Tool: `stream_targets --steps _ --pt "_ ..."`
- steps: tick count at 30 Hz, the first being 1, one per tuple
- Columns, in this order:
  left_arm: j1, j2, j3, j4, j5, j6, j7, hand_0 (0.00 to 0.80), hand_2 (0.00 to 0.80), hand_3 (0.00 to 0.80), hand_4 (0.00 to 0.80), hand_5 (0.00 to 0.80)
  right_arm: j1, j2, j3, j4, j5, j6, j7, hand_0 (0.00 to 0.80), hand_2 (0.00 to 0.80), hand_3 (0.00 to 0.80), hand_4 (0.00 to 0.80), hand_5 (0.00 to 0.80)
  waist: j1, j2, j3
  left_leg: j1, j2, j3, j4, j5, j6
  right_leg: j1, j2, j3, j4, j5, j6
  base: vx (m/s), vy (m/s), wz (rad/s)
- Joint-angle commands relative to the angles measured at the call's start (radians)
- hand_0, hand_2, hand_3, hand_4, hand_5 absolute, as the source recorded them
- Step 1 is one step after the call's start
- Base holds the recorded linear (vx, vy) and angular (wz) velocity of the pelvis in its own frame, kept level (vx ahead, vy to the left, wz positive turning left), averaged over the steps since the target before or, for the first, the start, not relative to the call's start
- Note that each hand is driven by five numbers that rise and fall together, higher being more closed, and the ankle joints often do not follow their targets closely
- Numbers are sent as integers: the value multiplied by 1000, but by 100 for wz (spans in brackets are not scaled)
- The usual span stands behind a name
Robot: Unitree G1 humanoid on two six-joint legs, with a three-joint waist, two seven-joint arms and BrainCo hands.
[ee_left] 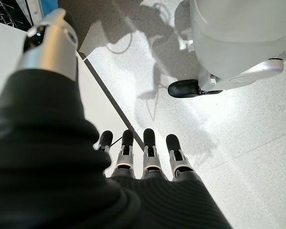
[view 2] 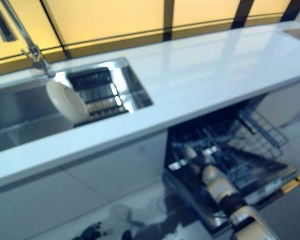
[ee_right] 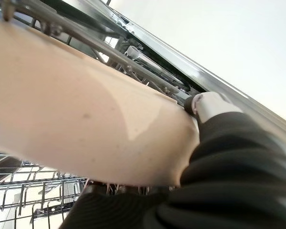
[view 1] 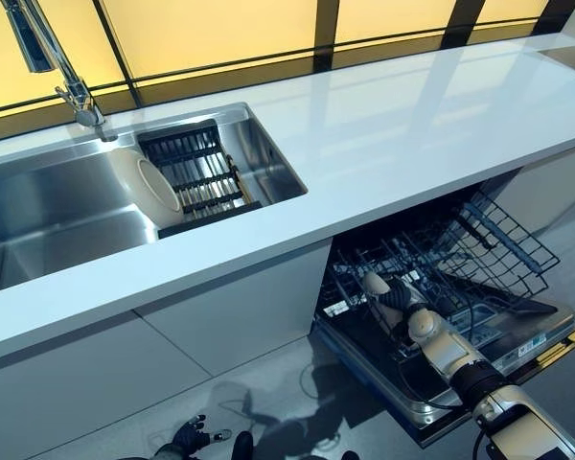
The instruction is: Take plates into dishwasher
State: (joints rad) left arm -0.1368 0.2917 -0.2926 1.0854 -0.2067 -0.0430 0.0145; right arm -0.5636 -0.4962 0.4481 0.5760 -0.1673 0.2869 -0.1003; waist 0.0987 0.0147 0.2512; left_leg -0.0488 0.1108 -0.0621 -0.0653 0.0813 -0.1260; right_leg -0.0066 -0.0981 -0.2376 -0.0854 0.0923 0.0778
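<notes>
no writing was legible. the right hand (view 1: 391,295) clamped a plate (ee_right: 86,114) inside the dishwasher rack (view 1: 498,251); the left hand (ee_left: 143,152) hung with fingers straight, well below the rack.

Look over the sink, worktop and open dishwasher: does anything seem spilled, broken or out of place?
Nothing stands out. One cream plate leans on edge against the black rack in the sink; the right hand holds another plate down in the dishwasher rack. The left hand hangs open over the floor.
</notes>
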Motion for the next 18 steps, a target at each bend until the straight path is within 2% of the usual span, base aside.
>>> stream_targets --steps 1,3,4,5,6,7,13,18 --pt "-74 5 -46 38 59 -14 1 0 0 0 0 0 2 122 111 -30 20 -35 71 800 800 800 800 800 25 -31 7 -63 -70 42 -22 27 75 -28 -7 -17 115 -89 -24 0 0 0" --pt "-75 6 -44 36 60 -12 0 0 0 0 0 0 8 121 110 -37 18 -36 69 800 800 800 800 800 24 -32 7 -63 -69 43 -22 27 75 -28 -6 -16 113 -88 -23 0 0 0" --pt "-74 7 -44 34 61 -11 0 0 0 0 0 0 8 122 110 -38 14 -31 71 740 740 740 740 740 24 -32 7 -62 -69 43 -22 27 75 -28 -6 -16 113 -88 -23 0 0 0" --pt "-73 7 -43 32 62 -11 -1 0 0 0 0 0 8 122 109 -39 14 -24 66 590 590 590 590 590 24 -32 7 -62 -68 43 -22 27 75 -28 -6 -16 113 -88 -24 0 0 0" --pt "-73 7 -44 30 62 -10 -1 0 0 0 0 0 8 120 109 -42 16 -21 60 151 151 151 151 151 24 -32 7 -62 -69 43 -22 27 75 -28 -6 -16 113 -88 -24 0 0 0" --pt "-73 7 -44 28 62 -9 0 0 0 0 0 0 10 119 108 -45 17 -17 59 0 0 0 0 0 23 -32 7 -62 -69 43 -22 27 75 -27 -5 -16 112 -87 -24 0 0 0" --pt "-70 3 -44 34 58 -11 6 0 0 0 0 0 24 109 98 -62 2 -14 40 0 0 0 0 0 17 -35 1 -54 -67 48 -22 24 76 -22 -3 -14 110 -87 -24 0 0 0" --pt "-61 8 -30 23 58 -4 10 0 0 0 0 0 65 68 54 -143 -19 -22 29 0 0 0 0 0 5 -39 0 -46 -64 57 -22 20 77 -20 -2 -8 111 -85 -21 0 0 0"
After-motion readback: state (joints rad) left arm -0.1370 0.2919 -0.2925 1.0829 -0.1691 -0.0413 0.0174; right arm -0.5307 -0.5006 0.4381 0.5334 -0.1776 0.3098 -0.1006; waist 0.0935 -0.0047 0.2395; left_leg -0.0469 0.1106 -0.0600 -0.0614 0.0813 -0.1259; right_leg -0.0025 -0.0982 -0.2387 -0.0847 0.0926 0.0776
